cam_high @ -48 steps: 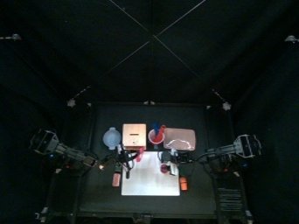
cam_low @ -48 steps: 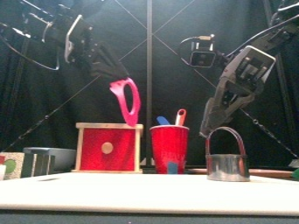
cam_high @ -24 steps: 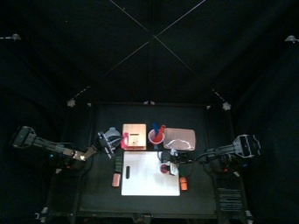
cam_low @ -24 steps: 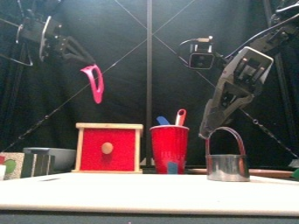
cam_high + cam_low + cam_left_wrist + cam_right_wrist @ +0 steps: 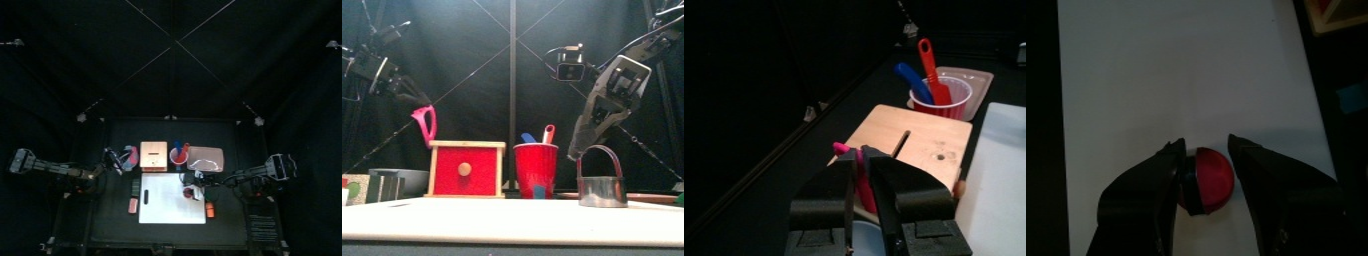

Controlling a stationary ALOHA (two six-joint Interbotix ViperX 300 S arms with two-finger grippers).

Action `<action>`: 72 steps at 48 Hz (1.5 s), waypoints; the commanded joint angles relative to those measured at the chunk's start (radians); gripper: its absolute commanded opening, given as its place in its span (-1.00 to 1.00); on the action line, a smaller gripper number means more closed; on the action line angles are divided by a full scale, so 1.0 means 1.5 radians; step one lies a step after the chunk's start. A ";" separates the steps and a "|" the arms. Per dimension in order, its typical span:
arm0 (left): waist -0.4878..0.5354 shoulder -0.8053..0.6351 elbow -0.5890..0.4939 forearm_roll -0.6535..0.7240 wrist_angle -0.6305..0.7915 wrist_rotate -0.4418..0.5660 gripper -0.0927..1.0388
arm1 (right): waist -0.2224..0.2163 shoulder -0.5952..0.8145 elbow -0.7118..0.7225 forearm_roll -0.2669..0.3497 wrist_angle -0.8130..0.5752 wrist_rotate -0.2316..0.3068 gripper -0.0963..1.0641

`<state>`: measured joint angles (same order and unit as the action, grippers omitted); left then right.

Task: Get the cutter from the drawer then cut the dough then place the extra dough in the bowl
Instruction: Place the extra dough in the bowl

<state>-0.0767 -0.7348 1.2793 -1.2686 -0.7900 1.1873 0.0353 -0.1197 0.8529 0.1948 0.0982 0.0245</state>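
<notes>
My left gripper (image 5: 414, 104) is shut on a pink ring of dough (image 5: 425, 125), which hangs in the air left of the wooden box (image 5: 466, 168), above the blue-grey bowl (image 5: 398, 181). In the left wrist view the dough (image 5: 858, 190) sits pinched between the jaws of the left gripper (image 5: 861, 158). My right gripper (image 5: 1205, 148) is open over the white cutting board (image 5: 1160, 80). A red dough disc (image 5: 1211, 182) shows between its jaws. The metal cutter (image 5: 603, 178) stands upright on the right, below the right gripper (image 5: 587, 140).
A red cup (image 5: 536, 168) holding a blue and a red toy knife stands between the box and the cutter. A pink tray (image 5: 207, 157) lies behind the board (image 5: 171, 205) on the right. A small green and red toy (image 5: 353, 188) sits at the far left.
My left arm has swung left with the dough ring, from above the box to beside it over the bowl. The right arm has stayed still.
</notes>
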 commanded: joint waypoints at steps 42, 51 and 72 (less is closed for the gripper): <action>0.085 0.110 0.017 -0.026 0.091 -0.013 0.16 | 0.006 0.024 -0.031 0.006 0.000 -0.001 0.50; 0.085 0.115 0.018 -0.025 0.111 -0.016 0.23 | 0.007 0.024 -0.034 0.006 0.000 -0.001 0.50; 0.086 0.112 0.025 -0.028 0.112 -0.016 0.54 | 0.007 0.024 -0.034 0.006 0.000 -0.001 0.50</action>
<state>0.0491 -0.5645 1.3269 -1.3116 -0.6136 1.1643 0.0445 -0.0706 0.8161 0.2025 0.0997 0.0245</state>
